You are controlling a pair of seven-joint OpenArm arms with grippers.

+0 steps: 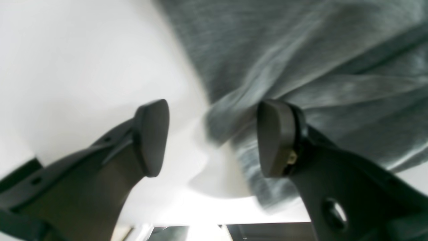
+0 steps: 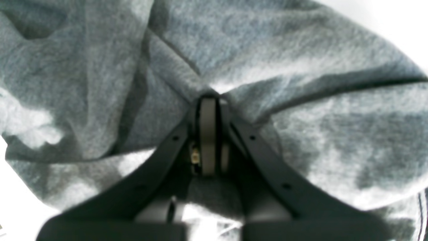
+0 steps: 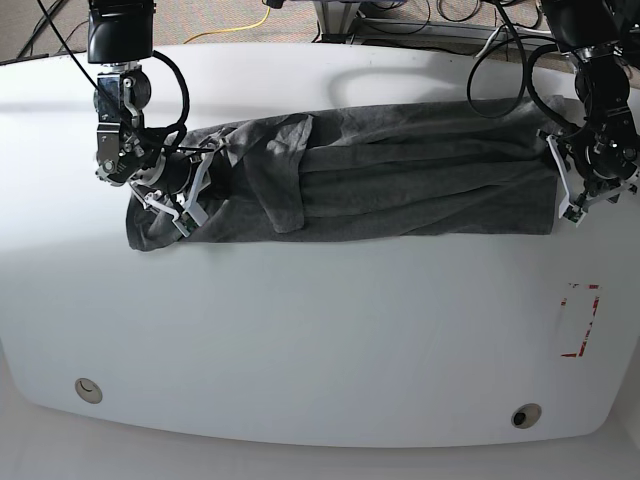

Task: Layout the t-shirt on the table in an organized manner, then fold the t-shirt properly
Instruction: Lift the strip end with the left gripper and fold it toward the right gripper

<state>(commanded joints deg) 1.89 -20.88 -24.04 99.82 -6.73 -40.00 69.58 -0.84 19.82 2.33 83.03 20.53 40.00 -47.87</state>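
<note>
Soft, limp dark heather-grey knit t-shirt (image 3: 400, 170): right pincer (image 2: 209, 100) pinches a fold; left pincer (image 1: 212, 137) gapes beside hem; grab corners.

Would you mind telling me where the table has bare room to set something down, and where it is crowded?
The widest free patch of the table lies between the t-shirt and the near edge, bordered by the red-tape mark and two grommet holes. A narrower strip runs behind the shirt. It is crowded at the shirt's ends, around the right gripper and left gripper.
</note>
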